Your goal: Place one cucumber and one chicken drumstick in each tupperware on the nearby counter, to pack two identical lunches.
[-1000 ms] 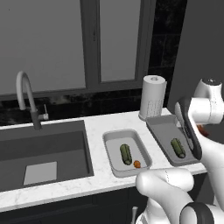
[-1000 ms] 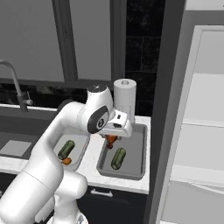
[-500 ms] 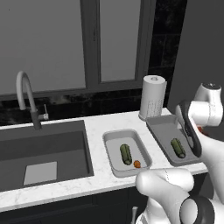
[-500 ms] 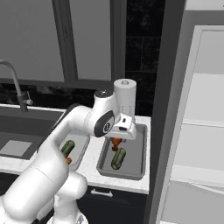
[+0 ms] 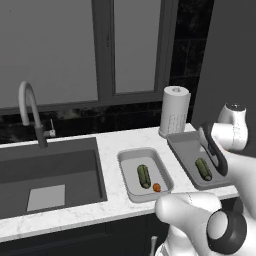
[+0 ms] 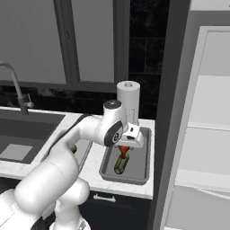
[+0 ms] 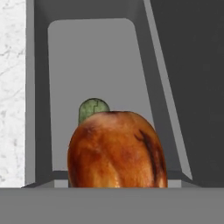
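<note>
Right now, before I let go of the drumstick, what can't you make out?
- Pincer fingertips: hand view, hidden behind the drumstick.
- Cucumber in the dark tray: mostly hidden by the drumstick.
- Drumstick's height above the tray floor: unclear.
- Small orange item in the light container: too small to identify.

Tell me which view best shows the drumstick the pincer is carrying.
The hand view: the drumstick sits close up, browned skin clear, above the darker tupperware. In the right base view it is a small orange bit under the pincer. In the left base view the arm hides it.
</note>
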Available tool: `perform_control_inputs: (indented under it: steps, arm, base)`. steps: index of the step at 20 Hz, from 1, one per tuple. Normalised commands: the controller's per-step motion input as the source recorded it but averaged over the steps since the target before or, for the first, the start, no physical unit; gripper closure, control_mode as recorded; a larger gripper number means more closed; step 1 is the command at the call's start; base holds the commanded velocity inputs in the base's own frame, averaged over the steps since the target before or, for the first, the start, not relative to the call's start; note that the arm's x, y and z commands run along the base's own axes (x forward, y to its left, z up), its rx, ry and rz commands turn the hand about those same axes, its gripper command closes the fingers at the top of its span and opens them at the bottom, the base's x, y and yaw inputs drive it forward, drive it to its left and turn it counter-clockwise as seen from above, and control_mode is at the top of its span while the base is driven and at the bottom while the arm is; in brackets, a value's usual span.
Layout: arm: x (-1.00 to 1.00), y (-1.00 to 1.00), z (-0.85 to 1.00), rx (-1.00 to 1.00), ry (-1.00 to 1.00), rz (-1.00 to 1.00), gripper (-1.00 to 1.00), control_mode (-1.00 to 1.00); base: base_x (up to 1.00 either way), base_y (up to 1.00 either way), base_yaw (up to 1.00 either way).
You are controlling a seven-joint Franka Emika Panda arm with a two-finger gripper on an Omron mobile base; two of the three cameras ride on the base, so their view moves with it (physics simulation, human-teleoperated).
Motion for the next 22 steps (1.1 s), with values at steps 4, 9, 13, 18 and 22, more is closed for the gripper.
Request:
perform_control_inputs:
  steps: [4,9,13,18,22]
  arm:
    - [0.30,-0.23,-0.36,0.00,0.00,0.00,1.00,-1.00]
    - [0.27,-0.13,-0.28,0.00,0.00,0.00,1.00,-1.00]
    - [0.25,-0.05,-0.27,0.00,0.00,0.00,1.00,-1.00]
    - [0.09,-0.07,-0.28,0.00,0.00,0.00,1.00,-1.00]
    - [0.05,-0.12,-0.27,0.00,0.00,0.00,1.00,-1.00]
  base:
    - [0.00,0.00,0.00]
    - [0.00,0.00,0.00]
    - [0.00,0.00,0.00]
    - [0.00,0.00,0.00]
    - [0.00,0.00,0.00]
